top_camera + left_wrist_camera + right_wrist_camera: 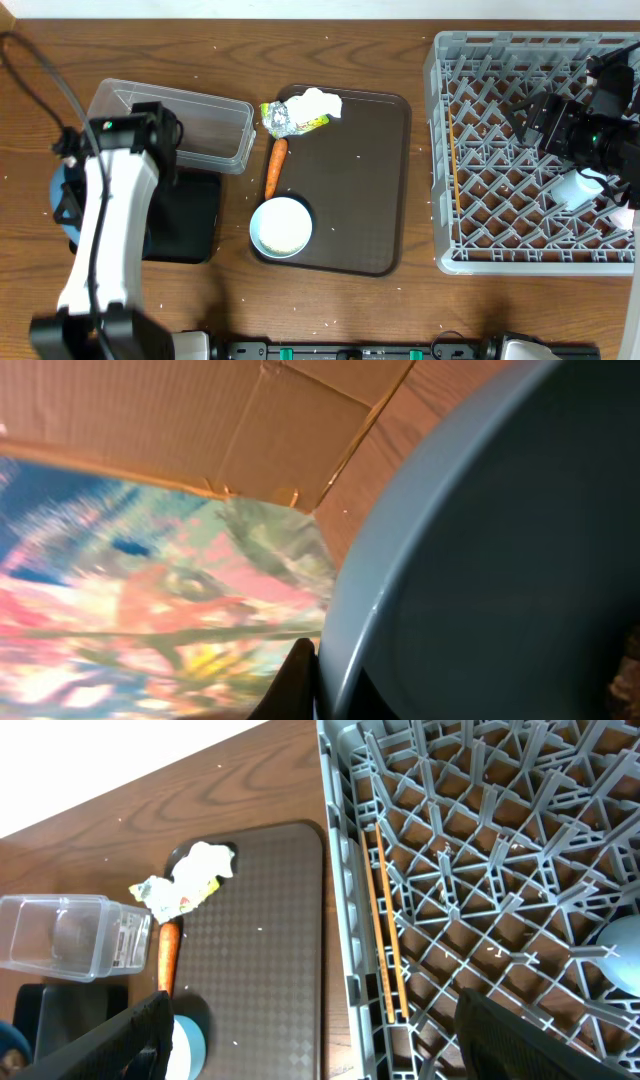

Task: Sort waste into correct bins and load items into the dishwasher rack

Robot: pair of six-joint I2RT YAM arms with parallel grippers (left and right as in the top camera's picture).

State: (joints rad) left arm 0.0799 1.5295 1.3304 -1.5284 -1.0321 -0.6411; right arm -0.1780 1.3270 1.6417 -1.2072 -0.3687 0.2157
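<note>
Left fingers point(297, 685) pinch the blue dish point(480, 560) (its rim); right fingers point(110, 1040) are wide open, empty, over the rack point(480, 870).

Bright even light, soft shadows, left wrist view blurred (dish point(500, 560) too close), others sharp

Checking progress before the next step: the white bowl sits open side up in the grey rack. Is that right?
Not quite. The overhead view shows the white bowl open side up, but it sits on the brown tray, at its near left corner, not in the grey rack.
</note>
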